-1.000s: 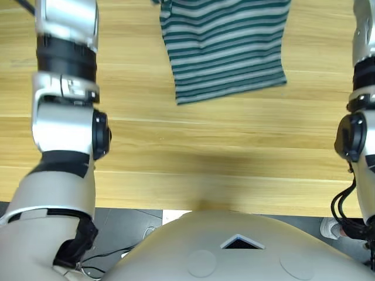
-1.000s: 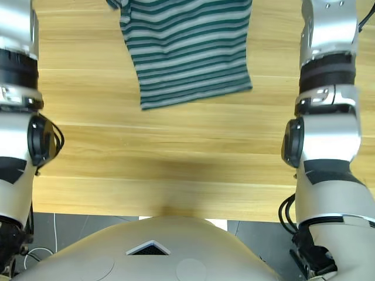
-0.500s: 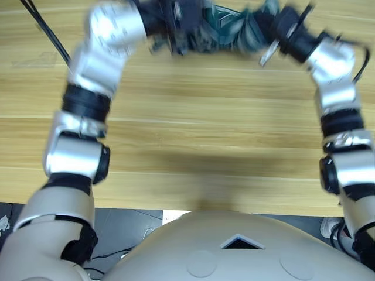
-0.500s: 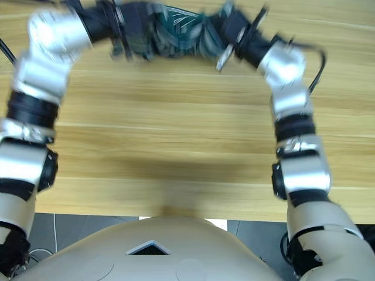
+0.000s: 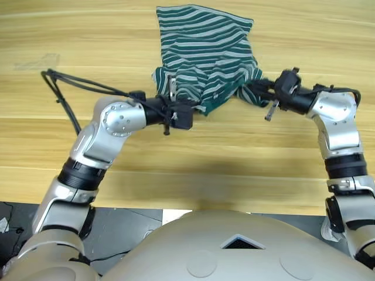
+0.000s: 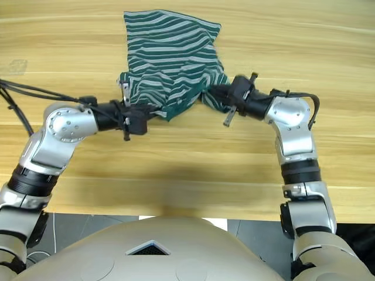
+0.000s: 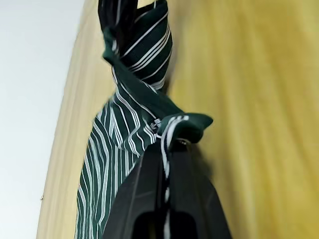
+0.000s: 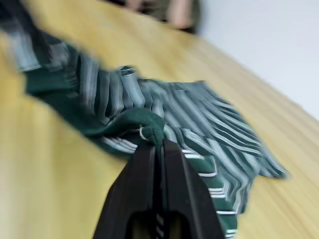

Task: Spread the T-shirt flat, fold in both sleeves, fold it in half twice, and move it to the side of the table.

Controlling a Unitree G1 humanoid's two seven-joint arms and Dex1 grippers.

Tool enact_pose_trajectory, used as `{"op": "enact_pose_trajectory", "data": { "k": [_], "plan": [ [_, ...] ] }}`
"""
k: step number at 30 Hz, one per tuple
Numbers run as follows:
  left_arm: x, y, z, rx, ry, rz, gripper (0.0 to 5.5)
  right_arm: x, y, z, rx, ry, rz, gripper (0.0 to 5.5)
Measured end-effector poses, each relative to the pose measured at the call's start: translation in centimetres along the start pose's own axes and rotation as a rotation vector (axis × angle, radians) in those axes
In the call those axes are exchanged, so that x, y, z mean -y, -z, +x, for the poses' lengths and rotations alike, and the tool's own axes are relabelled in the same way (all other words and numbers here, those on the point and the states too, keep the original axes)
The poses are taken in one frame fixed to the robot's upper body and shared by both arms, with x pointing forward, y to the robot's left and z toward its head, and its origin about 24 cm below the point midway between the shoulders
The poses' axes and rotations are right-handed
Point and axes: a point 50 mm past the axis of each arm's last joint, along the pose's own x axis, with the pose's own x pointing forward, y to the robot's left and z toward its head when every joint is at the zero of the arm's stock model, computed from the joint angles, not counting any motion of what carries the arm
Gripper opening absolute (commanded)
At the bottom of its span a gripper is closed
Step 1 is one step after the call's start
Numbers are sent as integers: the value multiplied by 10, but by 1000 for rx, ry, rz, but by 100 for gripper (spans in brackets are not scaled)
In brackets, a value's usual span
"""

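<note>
Left eye view: the striped T-shirt [image 5: 205,52] lies bunched at upper centre on the table [image 5: 193,164]. The left gripper [image 7: 167,149] and right gripper [image 8: 158,147] each pinch its near edge (fingers clamped on fabric).

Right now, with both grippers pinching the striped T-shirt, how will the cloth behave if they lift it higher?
The T-shirt is probably floppy: it bunches and twists between the left gripper and the right gripper. It seems light, since small pinches of fabric hold it. The part lying on the table would likely sag and drag, not keep its shape.
</note>
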Motion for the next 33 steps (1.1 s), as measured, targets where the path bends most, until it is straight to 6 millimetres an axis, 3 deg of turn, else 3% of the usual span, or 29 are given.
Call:
{"op": "enact_pose_trajectory", "data": {
  "k": [4, 6, 9, 13, 18, 22, 25, 27, 29, 33],
  "plan": [
    [34, -4, -15, -19, 143, -2, 0, -33, 2, -5, -52, -171, -46, 4],
    [53, -6, -20, -18, 207, -32, 40, -43, 2, -9, -65, -220, -44, 43],
    [61, -19, -23, 34, 232, -51, 101, -53, -1, -15, -54, -274, 42, 108],
    [56, -26, -32, 52, 212, -59, 161, -56, -8, -24, -11, -336, 159, 178],
    [35, -16, -65, 30, 128, -172, 235, -48, -16, -46, 121, -338, 422, 187],
    [12, -13, -98, 104, -25, -301, 264, -21, -20, -57, 166, -151, 397, 187],
    [-26, -8, -109, 185, -338, -328, 264, 1, -18, -47, 153, 72, 302, 187],
    [-41, 2, -107, 161, -484, -317, 264, 9, -17, -37, 141, 163, 234, 187],
    [-44, 14, -98, 74, -529, -270, 264, 11, -13, -28, 99, 220, 159, 187],
    [-33, 37, -63, -90, -466, -135, 264, 8, -1, -7, -34, 195, -26, 187]
  ]
}}
